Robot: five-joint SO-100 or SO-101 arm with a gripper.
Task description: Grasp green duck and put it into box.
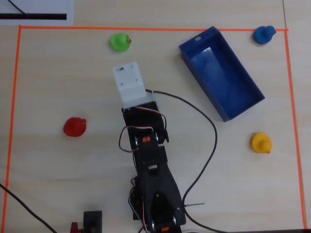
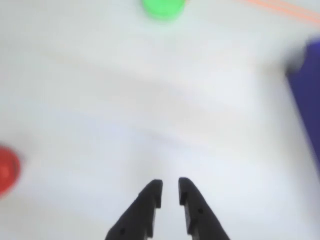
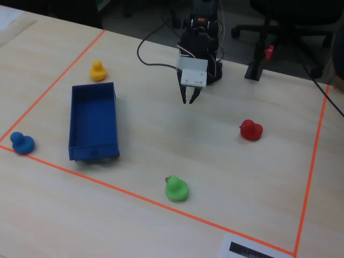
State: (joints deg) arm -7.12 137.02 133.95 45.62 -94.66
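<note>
The green duck [image 1: 119, 41] sits near the orange tape at the top of the overhead view; in the fixed view this green duck [image 3: 176, 188] lies toward the front. It shows blurred at the wrist view's top edge [image 2: 162, 7], well ahead of my gripper [image 2: 170, 192]. The jaws stand a narrow gap apart with nothing between them, and the gripper [image 3: 189, 100] hangs above bare table. The dark-blue box [image 1: 233, 82] lies open-topped to the right of the arm; the box [image 3: 94, 121] is empty, and its wall [image 2: 310, 95] shows at the wrist view's right edge.
A red duck [image 1: 74, 127] lies left of the arm, a yellow duck [image 1: 260, 142] right of it, and a blue duck [image 1: 264, 35] at the top right corner. Orange tape [image 1: 146, 29] frames the work area. A black cable [image 1: 214, 141] loops beside the arm.
</note>
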